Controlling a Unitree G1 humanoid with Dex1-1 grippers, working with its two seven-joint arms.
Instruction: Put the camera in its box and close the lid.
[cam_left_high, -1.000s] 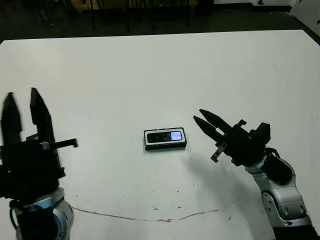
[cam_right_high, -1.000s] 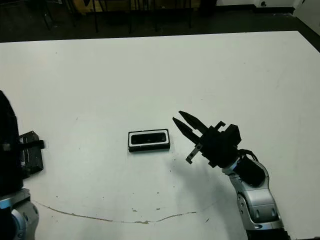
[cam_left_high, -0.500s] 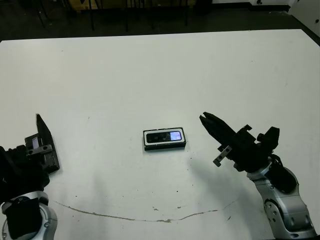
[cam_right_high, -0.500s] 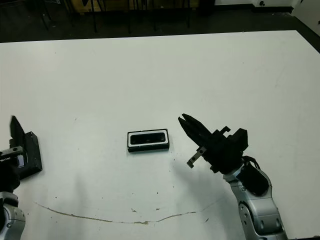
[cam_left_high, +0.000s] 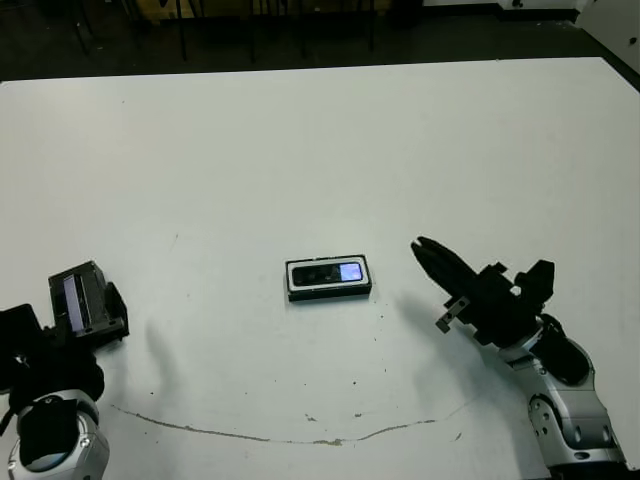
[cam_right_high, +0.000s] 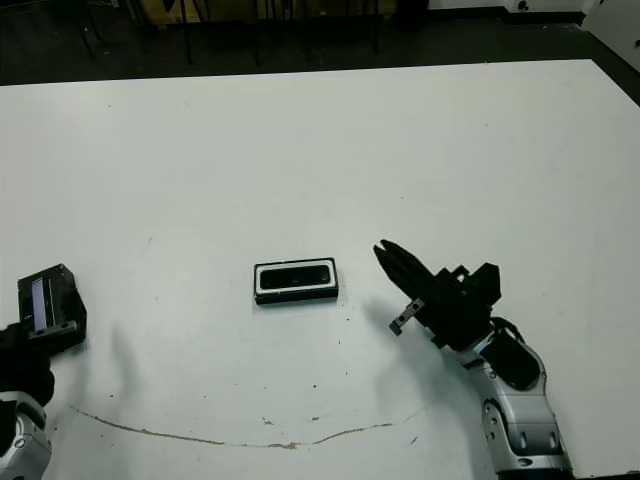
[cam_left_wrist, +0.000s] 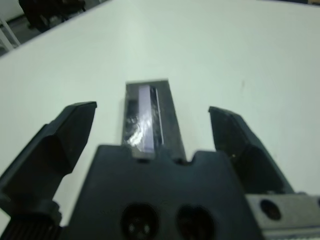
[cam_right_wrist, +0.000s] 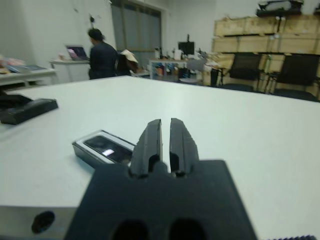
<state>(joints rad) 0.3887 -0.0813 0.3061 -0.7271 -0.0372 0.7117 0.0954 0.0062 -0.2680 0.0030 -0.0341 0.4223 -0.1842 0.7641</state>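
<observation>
Change: left pincer (cam_left_wrist: 150, 135) has been lowered, its fingers spread wide around the lid (cam_left_high: 85, 298) at the tabletop's (cam_left_high: 320, 140) left edge.
Right pincer (cam_left_high: 428, 253): fingers nearly closed, nothing gripped, just right of the box (cam_left_high: 329, 278).
Camera (cam_left_high: 330, 272): seated in the uncovered box, mid-tabletop.

Left gripper (cam_left_wrist: 150, 135): body cut by the picture's lower edge in the left wrist view; in the head views only part of the arm shows at the table's (cam_left_high: 300, 130) near left corner. Lid (cam_left_wrist: 149, 117): near end hidden behind the gripper body, label strip blurred, lettering unreadable. Right arm cut off at the near edge in both head views. Camera (cam_left_high: 329, 272) in the box (cam_left_high: 329, 291): dots too small to tell. Person (cam_right_wrist: 102, 57) beyond the table, blurred, back turned. Right wrist view: lid (cam_right_wrist: 25, 110) partly cut by the picture's edge.
</observation>
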